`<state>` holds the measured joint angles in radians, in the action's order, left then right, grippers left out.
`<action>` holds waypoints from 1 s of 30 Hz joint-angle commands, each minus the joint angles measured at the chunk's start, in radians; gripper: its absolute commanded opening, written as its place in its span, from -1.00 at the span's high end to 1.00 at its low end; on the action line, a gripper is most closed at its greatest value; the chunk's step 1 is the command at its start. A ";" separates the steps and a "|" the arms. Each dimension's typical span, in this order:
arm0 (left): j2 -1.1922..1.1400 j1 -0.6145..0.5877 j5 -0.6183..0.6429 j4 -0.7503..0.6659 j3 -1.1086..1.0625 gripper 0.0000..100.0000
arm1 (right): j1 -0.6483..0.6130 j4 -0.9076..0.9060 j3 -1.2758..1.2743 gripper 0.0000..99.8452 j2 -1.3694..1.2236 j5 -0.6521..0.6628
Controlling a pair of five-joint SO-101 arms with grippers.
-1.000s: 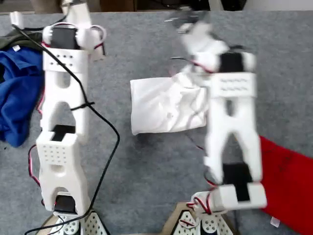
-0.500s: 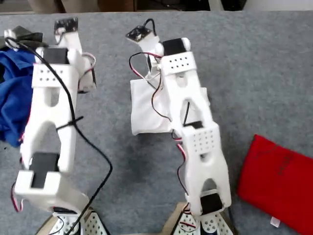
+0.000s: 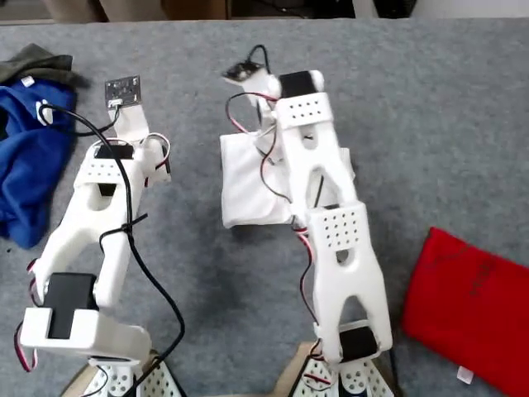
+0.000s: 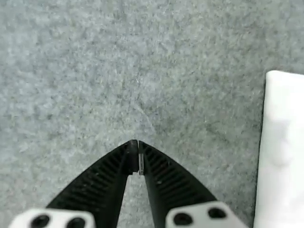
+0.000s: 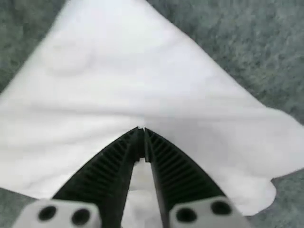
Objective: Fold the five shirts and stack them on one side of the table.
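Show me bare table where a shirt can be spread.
Widest: the grey table right of the white shirt, above the red shirt. A narrower strip runs between the white shirt and the left arm. Crowded around the blue shirt.

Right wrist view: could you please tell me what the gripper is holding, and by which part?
Nothing: the right gripper is shut empty over the folded white cloth shirt.

Grey felt cover (image 3: 446, 107), brown wood strip (image 3: 198, 8) behind
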<state>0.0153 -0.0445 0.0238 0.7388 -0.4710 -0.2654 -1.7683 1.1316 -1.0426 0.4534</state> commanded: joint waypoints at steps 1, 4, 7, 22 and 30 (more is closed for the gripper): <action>-0.013 0.003 -0.002 -0.018 0.012 0.96 | 0.054 -0.018 -0.061 0.99 0.061 0.041; -0.050 0.002 -0.002 -0.018 0.035 0.96 | 0.073 -0.018 -0.142 0.99 0.111 0.060; -0.090 -0.002 -0.002 -0.017 0.061 0.96 | 0.099 -0.018 -0.222 0.99 0.200 0.089; -0.117 -0.003 -0.008 -0.011 0.081 0.96 | 0.275 0.066 -0.722 0.99 0.481 0.253; -0.119 -0.003 -0.008 -0.011 0.081 0.96 | 0.291 0.080 -0.722 0.99 0.605 0.281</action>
<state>-0.1074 -0.0445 0.0207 0.7342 -0.4404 0.0491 -1.6901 0.3798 -0.5485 0.7265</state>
